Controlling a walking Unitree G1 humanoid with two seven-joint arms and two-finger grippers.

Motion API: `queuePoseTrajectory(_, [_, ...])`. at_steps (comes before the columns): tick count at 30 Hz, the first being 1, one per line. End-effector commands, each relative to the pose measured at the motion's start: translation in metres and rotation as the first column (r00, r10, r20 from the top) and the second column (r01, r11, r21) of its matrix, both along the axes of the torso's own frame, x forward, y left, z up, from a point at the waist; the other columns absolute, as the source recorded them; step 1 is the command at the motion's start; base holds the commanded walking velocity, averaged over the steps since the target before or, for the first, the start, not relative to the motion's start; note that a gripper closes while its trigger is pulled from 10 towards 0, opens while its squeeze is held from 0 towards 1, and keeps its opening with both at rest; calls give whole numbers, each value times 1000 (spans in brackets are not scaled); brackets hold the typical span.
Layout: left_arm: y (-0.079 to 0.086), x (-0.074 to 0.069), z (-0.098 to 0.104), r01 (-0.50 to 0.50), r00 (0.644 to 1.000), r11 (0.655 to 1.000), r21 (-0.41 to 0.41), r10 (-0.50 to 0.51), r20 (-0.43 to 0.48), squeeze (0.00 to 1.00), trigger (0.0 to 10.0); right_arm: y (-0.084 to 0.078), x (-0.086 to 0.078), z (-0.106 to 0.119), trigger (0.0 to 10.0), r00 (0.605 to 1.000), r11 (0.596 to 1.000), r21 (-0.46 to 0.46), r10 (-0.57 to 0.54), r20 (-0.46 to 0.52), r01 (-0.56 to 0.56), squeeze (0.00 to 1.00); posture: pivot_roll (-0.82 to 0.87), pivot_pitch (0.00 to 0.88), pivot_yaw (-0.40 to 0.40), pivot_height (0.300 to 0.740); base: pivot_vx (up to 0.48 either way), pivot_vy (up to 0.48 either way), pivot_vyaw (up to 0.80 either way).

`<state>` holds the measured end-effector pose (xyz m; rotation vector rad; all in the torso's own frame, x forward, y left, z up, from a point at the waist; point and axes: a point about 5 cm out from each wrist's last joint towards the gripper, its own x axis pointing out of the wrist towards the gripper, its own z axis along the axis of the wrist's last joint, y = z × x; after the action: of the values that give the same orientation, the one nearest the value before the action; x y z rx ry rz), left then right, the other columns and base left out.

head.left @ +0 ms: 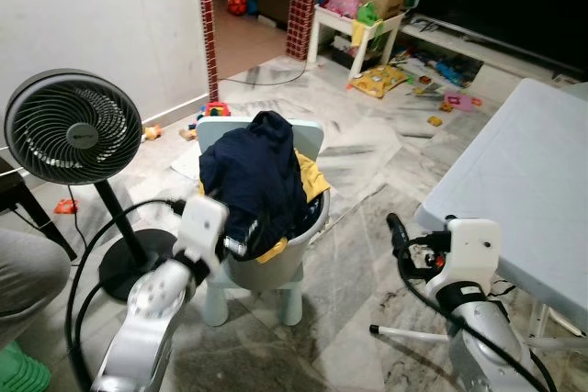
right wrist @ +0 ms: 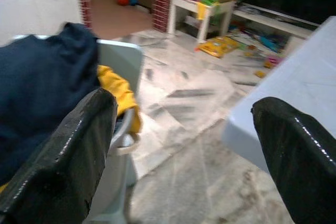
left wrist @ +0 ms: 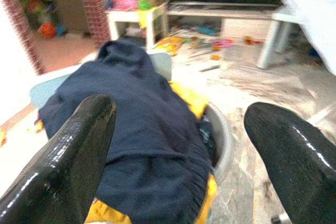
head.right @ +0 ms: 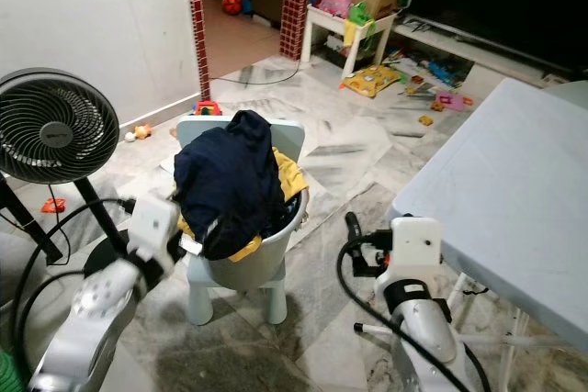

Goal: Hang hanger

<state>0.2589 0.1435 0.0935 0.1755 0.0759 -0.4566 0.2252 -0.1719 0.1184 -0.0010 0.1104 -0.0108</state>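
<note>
- The left jaws (left wrist: 178, 145) are spread wide and hold nothing. They sit just in front of a grey basket (head.left: 292, 250) full of clothes.
- A dark blue top (head.left: 253, 176) is piled highest in the basket, right ahead of the left jaws. A yellow cloth (head.left: 312, 176) peeks out under it.
- The basket rests on a small pale blue chair (head.left: 308, 140).
- I cannot pick out a hanger anywhere; the clothes may cover it.
- The right jaws (right wrist: 181, 161) are spread wide too and hold nothing. They hang over the marble floor (head.left: 367, 162), with the basket to one side.
- A pale blue surface (head.left: 524, 172) is close on the other side of the right jaws.
- A black fan (head.left: 72, 126) stands beside the left arm.
- Toys (head.left: 381, 80) lie on the floor far beyond both jaws.
</note>
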Motion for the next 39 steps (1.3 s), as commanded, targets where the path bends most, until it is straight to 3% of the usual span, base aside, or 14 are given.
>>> queuePoseTrajectory(1, [0, 0, 4, 3, 1000, 1000, 20, -4, 22, 0, 10000, -6, 3, -1, 10000, 1000, 1000, 0, -19, 3, 19, 0, 119, 0, -134, 740, 0, 0, 0])
queuePoseTrajectory(5, [-4, 2, 15, 30, 996, 998, 54, -35, 79, 0, 10000, -3, 9, 0, 10000, 1000, 1000, 9, -8, 15, 8, 0, 129, 0, -133, 740, 0, 0, 0])
queuePoseTrajectory(11, [-4, 8, 12, -28, 999, 999, -16, 28, 17, 0, 10000, 2, 13, -1, 10000, 1000, 1000, 4, 18, 26, -18, 0, 126, 0, -115, 740, 0, 0, 0])
queuePoseTrajectory(23, [-8, 15, 13, -16, 1000, 999, -41, 17, 16, 0, 10000, 5, 17, -3, 10000, 998, 999, -2, 54, 40, -54, 0, 126, 0, -119, 740, 0, 0, 544])
queuePoseTrajectory(39, [-11, 14, 11, -2, 1000, 999, -52, 2, 2, 0, 10000, 5, 17, -5, 10000, 997, 998, -9, 60, 40, -60, 0, 119, 0, -121, 740, 32, 0, 0])
